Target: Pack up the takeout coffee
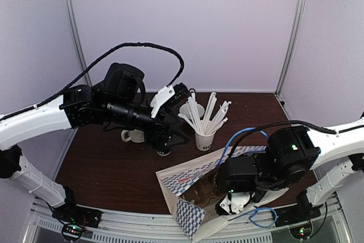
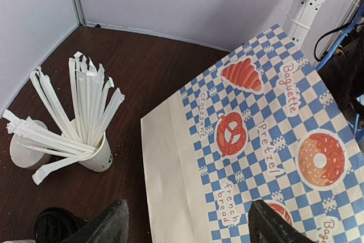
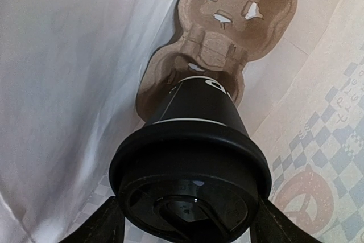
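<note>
1. At the left of the table (image 1: 108,169) stands the cream mug (image 1: 133,136). It is no part of your job, so leave it where it is.
2. Just right of the mug, your left gripper (image 2: 190,217) hangs over the wood with its jaws spread wide and nothing between them. At the bottom left of its wrist view sits a black round shape (image 2: 54,226), low on the table beside the near finger. I judge this to be the second coffee, not yet picked up, but it is cropped too hard to be sure.
3. Further right stand the cup of stirrers (image 2: 98,157) and, near it, a plain white cup (image 2: 23,153). Neither goes in the pack.
4. Right again lies the checked paper bag (image 2: 256,157), its printed face turned up. Your right arm reaches into it.
5. Inside the bag, your right gripper (image 3: 185,220) has its jaws set wide against either side of the black lid (image 3: 190,157) of a black cup (image 3: 199,103), and it looks like a hold on it.
   - The cup's base sits in the near pocket of the brown cardboard carrier (image 3: 250,32).
   - The far pocket shows empty.
6. By my reckoning you are about halfway.
   - One coffee is seated, or nearly so, and has yet to be let go.
   - The other must be fetched from the table and set in the far pocket.
</note>
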You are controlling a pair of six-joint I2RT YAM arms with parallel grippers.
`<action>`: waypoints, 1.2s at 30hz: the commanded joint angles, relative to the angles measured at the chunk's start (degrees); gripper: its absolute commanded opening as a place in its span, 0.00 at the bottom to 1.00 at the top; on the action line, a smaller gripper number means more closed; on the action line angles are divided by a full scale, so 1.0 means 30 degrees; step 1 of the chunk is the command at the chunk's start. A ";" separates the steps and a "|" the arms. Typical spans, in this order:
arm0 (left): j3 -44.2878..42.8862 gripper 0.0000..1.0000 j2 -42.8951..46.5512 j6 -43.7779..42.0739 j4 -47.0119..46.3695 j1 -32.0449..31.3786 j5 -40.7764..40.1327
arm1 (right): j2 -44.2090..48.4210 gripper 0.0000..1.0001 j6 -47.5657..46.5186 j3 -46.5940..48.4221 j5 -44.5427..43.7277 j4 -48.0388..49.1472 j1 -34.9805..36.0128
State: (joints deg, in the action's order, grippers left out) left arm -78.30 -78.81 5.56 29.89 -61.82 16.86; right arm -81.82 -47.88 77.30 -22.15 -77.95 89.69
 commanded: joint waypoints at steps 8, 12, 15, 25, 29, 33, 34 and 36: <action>-0.0120 0.76 -0.0665 -0.0358 -0.0464 0.0122 -0.0160 | 0.1343 0.42 -0.0399 -0.1633 -0.0905 0.1870 -0.0227; -0.0164 0.75 -0.0805 -0.0345 -0.0434 0.0230 -0.0084 | 0.1307 0.42 -0.0592 -0.1835 -0.1034 0.2427 -0.0742; -0.0206 0.75 -0.0914 -0.0345 -0.0425 0.0292 0.0015 | 0.1231 0.42 -0.0578 -0.1787 -0.0743 0.2622 -0.1087; -0.0008 0.75 -0.0774 -0.0331 -0.0317 0.0382 -0.0170 | 0.0886 0.42 -0.0850 -0.1903 0.1023 0.2012 -0.1350; 0.0027 0.75 -0.0746 -0.0360 -0.0252 0.0393 -0.0174 | 0.0834 0.43 -0.0879 -0.2122 0.1320 0.1885 -0.1355; 0.0108 0.75 -0.0746 -0.0388 -0.0207 0.0397 -0.0185 | 0.0497 0.43 -0.0819 -0.2200 0.1189 0.2136 -0.1653; 0.0114 0.75 -0.0758 -0.0389 -0.0207 0.0397 -0.0195 | 0.0423 0.43 -0.0808 -0.2147 0.1142 0.2239 -0.1812; 0.0140 0.75 -0.0734 -0.0389 -0.0204 0.0395 -0.0192 | 0.0214 0.43 -0.0785 -0.1808 0.1116 0.2359 -0.2251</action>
State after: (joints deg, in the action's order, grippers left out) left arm -78.28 -81.34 5.48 30.11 -61.10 16.67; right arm -79.79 -50.19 71.29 -19.00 -71.11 84.99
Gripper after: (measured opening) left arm 0.753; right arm 0.722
